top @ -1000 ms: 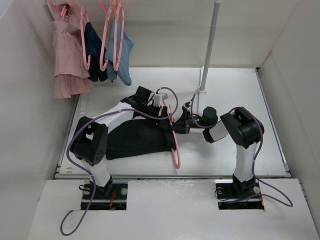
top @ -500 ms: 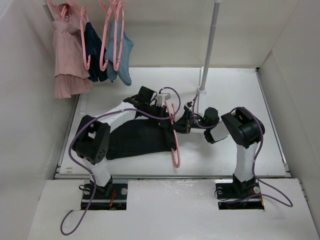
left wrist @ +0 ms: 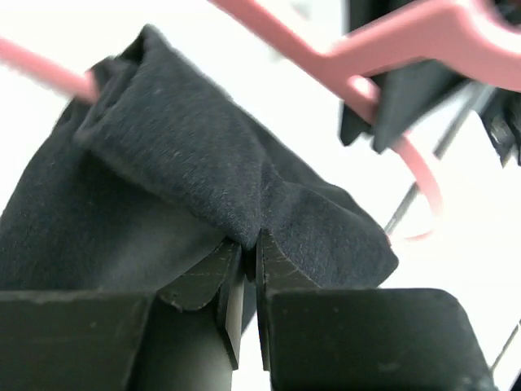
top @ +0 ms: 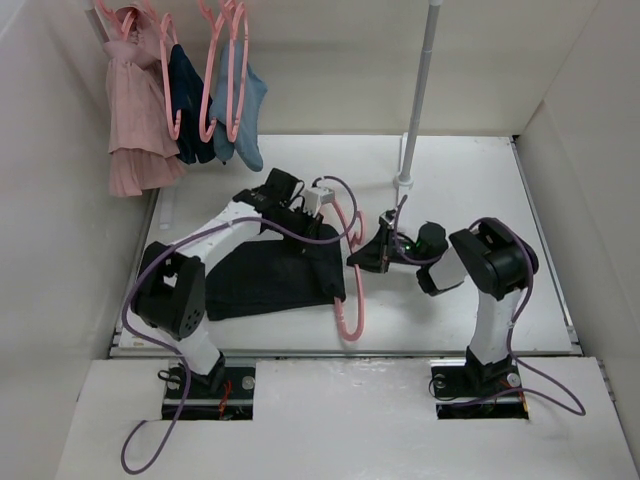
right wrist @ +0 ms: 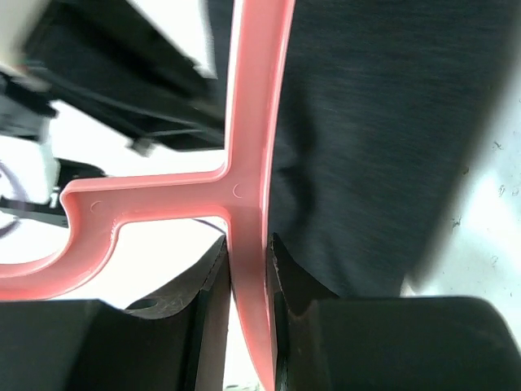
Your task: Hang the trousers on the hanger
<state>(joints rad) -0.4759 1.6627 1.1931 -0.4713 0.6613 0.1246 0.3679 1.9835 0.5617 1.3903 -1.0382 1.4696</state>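
The black trousers point(top: 270, 275) lie folded on the table point(top: 460, 180), mid-left. My left gripper point(top: 325, 232) is shut on a fold of their right end, seen in the left wrist view point(left wrist: 244, 187). The pink hanger point(top: 353, 280) stands on edge just right of the trousers. My right gripper point(top: 362, 256) is shut on its bar, seen in the right wrist view point(right wrist: 248, 204) with black fabric point(right wrist: 374, 138) beside it. Part of the hanger point(left wrist: 407, 41) crosses the top of the left wrist view.
A white pole point(top: 418, 95) rises from the table behind the right gripper. At the back left a rail carries pink hangers point(top: 228, 70) with a pink garment point(top: 135, 110), a navy one point(top: 188, 100) and a light-blue one point(top: 250, 115). White walls enclose the table.
The right gripper has moved the hanger a little right and toward the near edge. The left gripper has lifted the trousers' end slightly beside it.
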